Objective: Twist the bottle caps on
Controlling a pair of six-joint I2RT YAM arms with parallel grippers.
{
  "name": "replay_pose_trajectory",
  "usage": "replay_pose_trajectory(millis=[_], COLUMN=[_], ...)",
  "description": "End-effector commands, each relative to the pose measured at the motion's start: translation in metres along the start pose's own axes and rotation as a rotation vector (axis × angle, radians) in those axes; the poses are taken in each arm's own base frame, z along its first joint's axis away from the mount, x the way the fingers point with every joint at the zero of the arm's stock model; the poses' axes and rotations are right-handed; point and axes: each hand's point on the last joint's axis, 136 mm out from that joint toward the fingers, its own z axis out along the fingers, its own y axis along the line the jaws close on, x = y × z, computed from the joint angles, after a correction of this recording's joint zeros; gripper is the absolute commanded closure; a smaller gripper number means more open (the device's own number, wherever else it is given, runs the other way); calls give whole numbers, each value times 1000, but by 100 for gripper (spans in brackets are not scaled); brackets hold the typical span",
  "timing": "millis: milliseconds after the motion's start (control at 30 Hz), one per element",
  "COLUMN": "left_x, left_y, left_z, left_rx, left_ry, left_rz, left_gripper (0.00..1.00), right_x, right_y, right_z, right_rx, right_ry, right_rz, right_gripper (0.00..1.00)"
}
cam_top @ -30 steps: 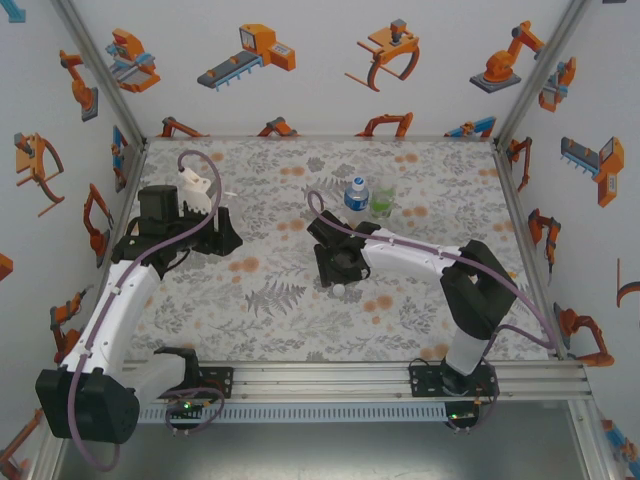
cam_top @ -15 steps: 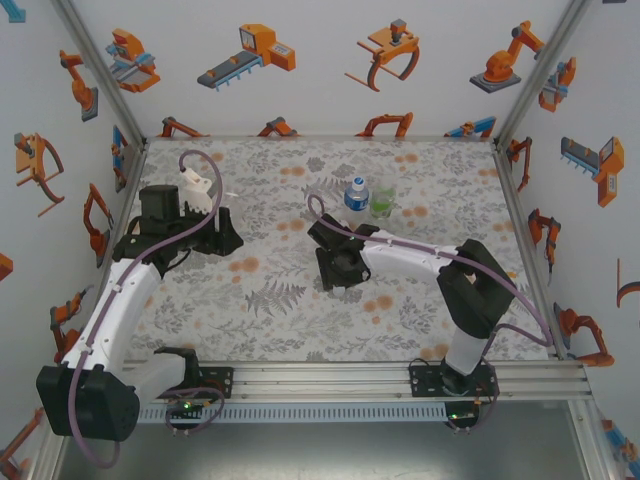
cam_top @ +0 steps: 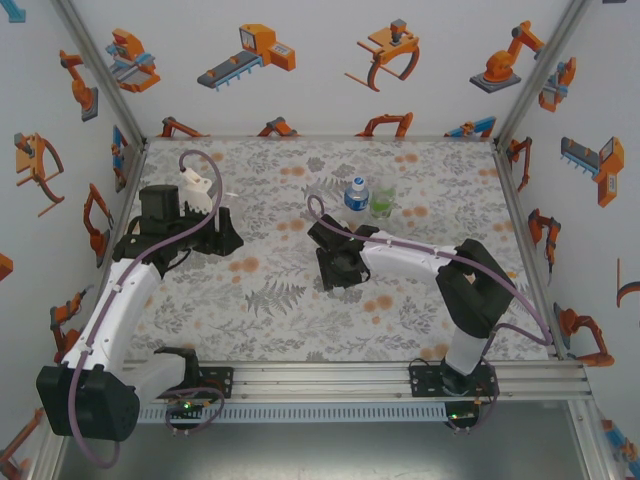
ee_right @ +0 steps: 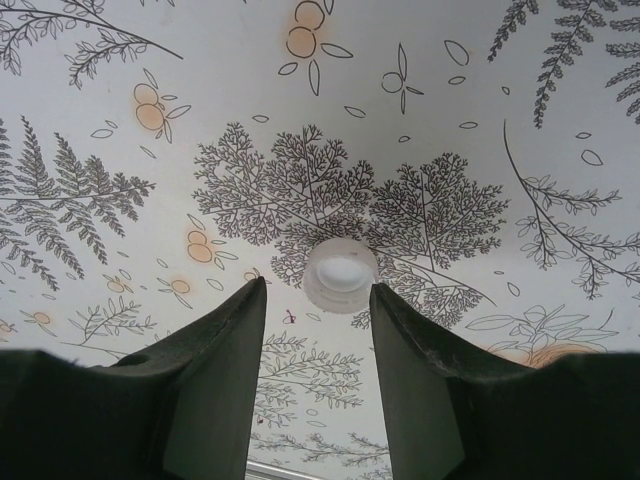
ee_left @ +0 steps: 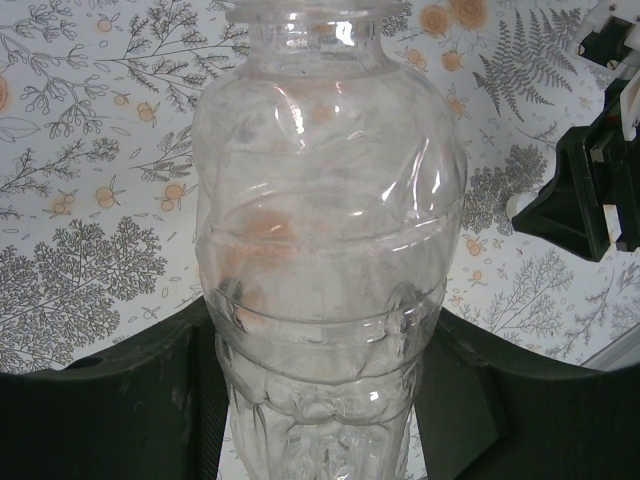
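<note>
Left arm [cam_top: 115,300]: black joint swung out low at the near-left corner, white link running up the left side, wrist bent to the right. Left gripper [cam_top: 224,236] points right, slanting down, clamped round the lower body of a clear bottle [ee_left: 325,200]. In the left wrist view, its dark fingers [ee_left: 110,410] press on either side. Right arm [cam_top: 410,262]: upright from its base, elbow bent, white forearm reaching left toward the centre. Right gripper [cam_top: 340,272] tips downward. In the right wrist view, its jaws stand apart, with a clear gap between the two dark finger pads [ee_right: 215,380].
</note>
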Motion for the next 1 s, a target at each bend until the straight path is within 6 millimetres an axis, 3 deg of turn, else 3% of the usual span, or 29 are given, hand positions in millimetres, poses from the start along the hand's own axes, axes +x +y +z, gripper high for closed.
replay_pose_trajectory(millis=[0, 567, 967], left_x=[-7, -7, -7], left_y=[-4, -4, -4], left_z=[-2, -2, -2], left_rx=[25, 24, 25], left_ry=[-17, -17, -15], left_rz=[7, 7, 7], left_gripper=[100, 100, 100], right_x=[6, 10, -4], right_y=[-2, -5, -2], right_z=[7, 11, -9], right_rx=[19, 40, 27], right_ry=[19, 40, -16], right_rz=[9, 4, 8], right_gripper=[55, 55, 54])
